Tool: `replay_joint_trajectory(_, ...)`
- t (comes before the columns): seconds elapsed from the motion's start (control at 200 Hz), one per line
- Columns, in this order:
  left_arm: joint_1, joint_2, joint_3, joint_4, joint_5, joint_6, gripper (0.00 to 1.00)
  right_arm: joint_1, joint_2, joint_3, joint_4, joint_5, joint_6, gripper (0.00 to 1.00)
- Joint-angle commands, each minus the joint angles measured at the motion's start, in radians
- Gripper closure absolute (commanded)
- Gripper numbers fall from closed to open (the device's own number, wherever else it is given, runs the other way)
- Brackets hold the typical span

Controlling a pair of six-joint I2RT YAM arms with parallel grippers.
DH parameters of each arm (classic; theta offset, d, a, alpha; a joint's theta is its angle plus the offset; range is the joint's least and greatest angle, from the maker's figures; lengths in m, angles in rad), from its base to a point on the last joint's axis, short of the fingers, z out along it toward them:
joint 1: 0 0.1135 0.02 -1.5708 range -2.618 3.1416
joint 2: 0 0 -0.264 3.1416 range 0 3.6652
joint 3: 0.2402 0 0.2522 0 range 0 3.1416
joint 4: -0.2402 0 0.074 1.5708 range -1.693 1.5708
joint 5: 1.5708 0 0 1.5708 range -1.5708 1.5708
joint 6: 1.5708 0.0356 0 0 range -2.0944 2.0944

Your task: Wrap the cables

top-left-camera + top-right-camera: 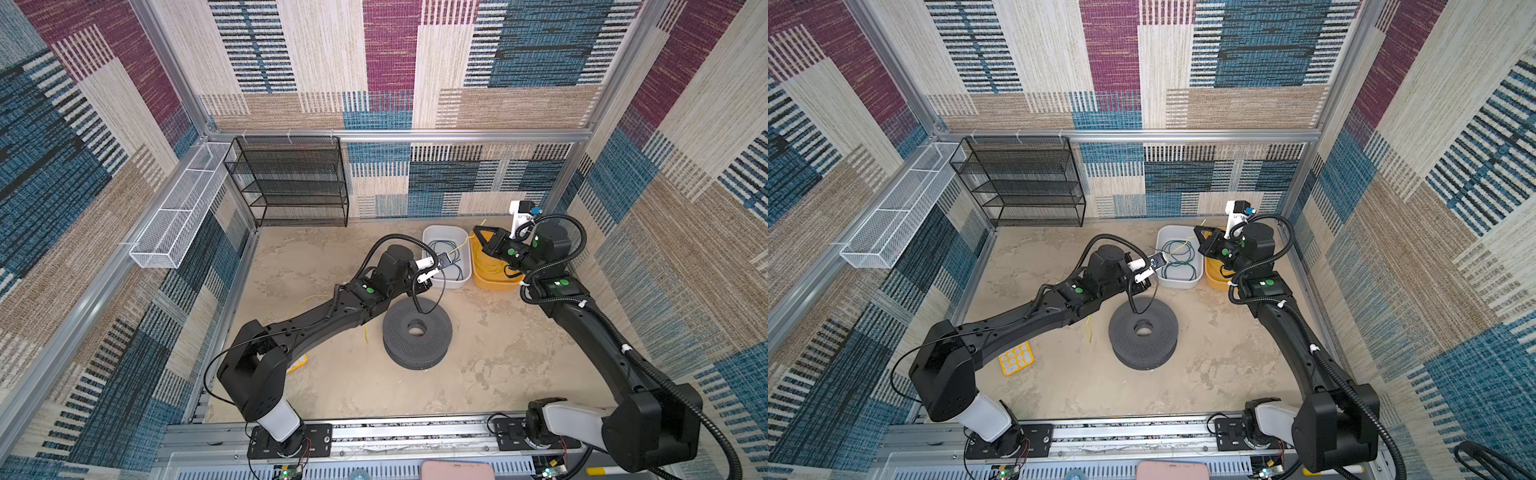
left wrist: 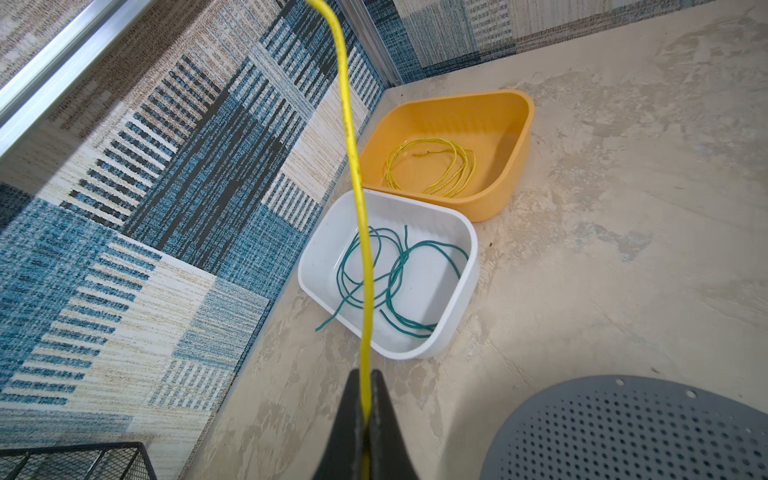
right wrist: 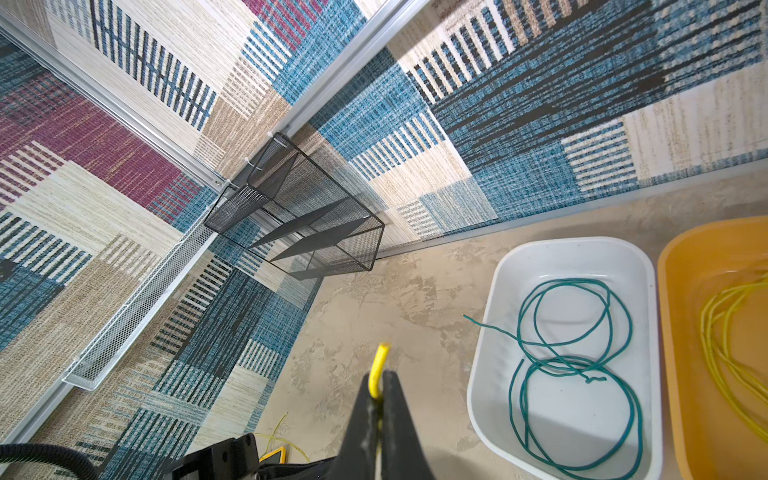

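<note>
Seemingly two cables are dealt with: the green cable (image 2: 398, 268) lies in loose loops inside the white bin (image 2: 467, 286), one tail hanging over its rim, and a yellow coil (image 2: 390, 168) rests in the orange bin (image 2: 519, 145) just beside it. A third, the loose yellow cable (image 2: 357, 187), looks like the work in hand, and I judge it barely started, since no loop of it shows.

The left hand (image 2: 365, 399) is clamped on this cable, which runs away from its tips and out of the left wrist view. The right hand (image 3: 376, 395) pinches it near one end, a short stub poking past the closed tips. In a top view the strand spans from the right hand across the white bin toward the left hand.

Another yellow strand (image 1: 366, 332) lies on the worktop (image 1: 498, 353) beside the grey perforated reel (image 1: 436, 324), near the left arm. Whether it belongs to the same cable I cannot tell.
</note>
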Motion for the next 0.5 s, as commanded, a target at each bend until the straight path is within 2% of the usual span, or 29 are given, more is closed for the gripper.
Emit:
replay_joint_trajectory(0.0, 0.009, 0.001, -0.014, -0.255, -0.065, 0.016, 1.0, -0.034, -0.03, 0.012, 0.224, 0.197, -0.007, 1.0)
replay_joint_trajectory(0.09, 0.008, 0.003, -0.007, -0.255, -0.063, 0.016, 1.0, -0.036, -0.003, 0.066, 0.19, 0.122, -0.023, 1.0)
replay_joint_trajectory(0.15, 0.008, 0.007, 0.016, -0.258, -0.049, 0.009, 1.0, -0.036, 0.013, 0.081, 0.193, 0.048, -0.017, 0.73)
replay_joint_trajectory(0.175, 0.009, 0.01, 0.029, -0.262, -0.045, 0.006, 1.0, -0.036, 0.015, 0.083, 0.199, 0.02, -0.015, 0.66)
replay_joint_trajectory(0.235, 0.009, 0.024, 0.072, -0.277, -0.025, -0.002, 1.0, -0.034, 0.001, 0.072, 0.203, -0.02, -0.005, 0.59)
replay_joint_trajectory(0.356, 0.008, 0.046, 0.155, -0.325, 0.024, -0.014, 1.0, -0.035, -0.067, 0.04, 0.179, -0.04, -0.021, 0.37)
replay_joint_trajectory(0.411, 0.008, 0.055, 0.184, -0.344, 0.051, -0.022, 1.0, -0.034, -0.103, 0.021, 0.141, -0.042, -0.043, 0.32)
replay_joint_trajectory(0.496, 0.008, 0.058, 0.219, -0.362, 0.091, -0.042, 1.0, -0.035, -0.162, -0.081, 0.148, -0.055, -0.015, 0.3)
